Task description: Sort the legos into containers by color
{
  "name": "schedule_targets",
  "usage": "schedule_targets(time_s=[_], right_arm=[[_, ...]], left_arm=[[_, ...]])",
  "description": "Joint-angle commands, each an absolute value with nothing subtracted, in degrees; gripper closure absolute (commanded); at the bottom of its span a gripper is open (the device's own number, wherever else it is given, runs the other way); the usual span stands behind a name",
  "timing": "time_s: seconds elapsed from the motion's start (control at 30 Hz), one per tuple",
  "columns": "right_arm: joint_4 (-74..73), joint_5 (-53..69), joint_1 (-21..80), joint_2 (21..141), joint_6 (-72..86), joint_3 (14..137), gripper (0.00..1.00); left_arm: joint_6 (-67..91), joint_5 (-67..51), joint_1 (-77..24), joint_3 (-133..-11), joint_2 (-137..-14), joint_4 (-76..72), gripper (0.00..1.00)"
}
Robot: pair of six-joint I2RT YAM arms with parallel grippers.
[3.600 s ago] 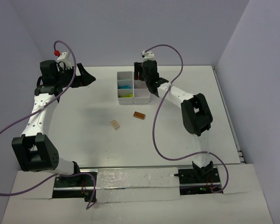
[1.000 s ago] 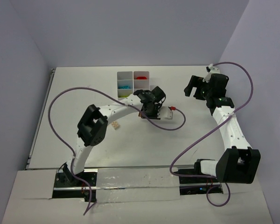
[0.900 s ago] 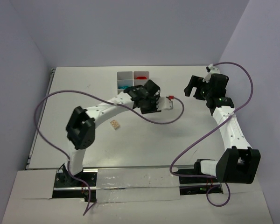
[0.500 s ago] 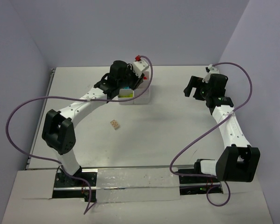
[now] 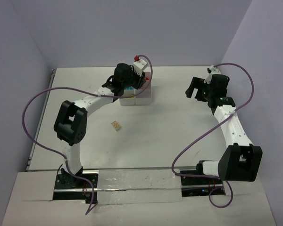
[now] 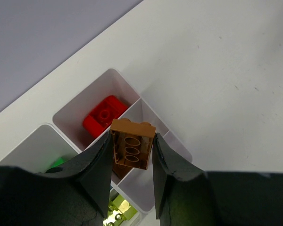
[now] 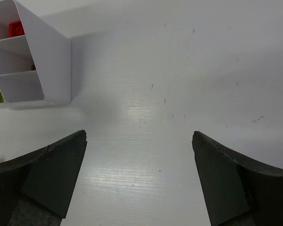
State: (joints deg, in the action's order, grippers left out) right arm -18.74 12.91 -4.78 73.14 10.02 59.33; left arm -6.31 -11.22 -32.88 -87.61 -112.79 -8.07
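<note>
My left gripper is shut on an orange-brown lego and holds it just above the white compartment tray, over its middle compartment on the right side. A red lego lies in the compartment beyond, and a lime lego in a nearer one. From above, the left gripper covers most of the tray. A tan lego lies on the table in front of the tray. My right gripper hangs open and empty to the tray's right, with its jaws wide apart.
The right wrist view shows the tray at upper left with bare table under the jaws. The left arm's purple cable loops over the table's left side. The side walls stand close to the table's edges.
My left arm has carried the orange-brown lego from the table in front of the tray back to above the tray. The right arm has moved away from the tray.
</note>
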Motion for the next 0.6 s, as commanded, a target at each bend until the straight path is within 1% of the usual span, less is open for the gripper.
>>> schedule_targets(time_s=[0.0, 0.07, 0.1, 0.23, 0.33, 0.37, 0.43, 0.5, 0.53, 0.57], right_arm=[[-18.45, 12.30, -5.19, 73.90, 10.11, 61.34, 0.00], [-18.54, 12.38, -5.19, 74.08, 10.20, 61.51, 0.00], [-18.62, 12.47, -5.19, 74.25, 10.20, 61.75, 0.00], [-18.72, 12.66, -5.19, 74.44, 10.17, 61.87, 0.00], [-18.64, 12.49, -5.19, 74.37, 10.20, 61.62, 0.00], [-18.56, 12.41, -5.12, 74.36, 10.20, 61.54, 0.00], [-18.56, 12.48, -5.10, 74.25, 10.04, 61.52, 0.00], [-18.65, 12.49, -5.10, 74.15, 10.01, 61.44, 0.00], [-18.72, 12.57, -5.10, 74.01, 9.93, 61.44, 0.00], [-18.72, 12.77, -5.10, 73.94, 9.80, 61.44, 0.00]], left_arm=[[-5.90, -11.21, -32.70, -91.46, -115.23, -12.91, 0.99], [-5.73, -10.91, -32.43, -91.74, -116.10, -13.17, 0.96], [-5.56, -10.82, -32.35, -91.99, -116.80, -13.34, 0.92], [-5.98, -10.25, -32.08, -93.28, -118.47, -13.59, 0.85], [-6.58, -9.95, -32.09, -94.46, -119.39, -13.03, 0.75], [-6.80, -9.86, -32.01, -94.76, -119.58, -12.73, 0.69], [-6.96, -9.67, -31.99, -95.48, -119.69, -11.92, 0.53], [-7.24, -9.76, -31.98, -95.68, -119.18, -10.82, 0.39], [-7.47, -9.76, -31.91, -95.97, -118.66, -9.85, 0.26], [-7.60, -9.95, -31.97, -96.24, -118.39, -9.38, 0.17]])
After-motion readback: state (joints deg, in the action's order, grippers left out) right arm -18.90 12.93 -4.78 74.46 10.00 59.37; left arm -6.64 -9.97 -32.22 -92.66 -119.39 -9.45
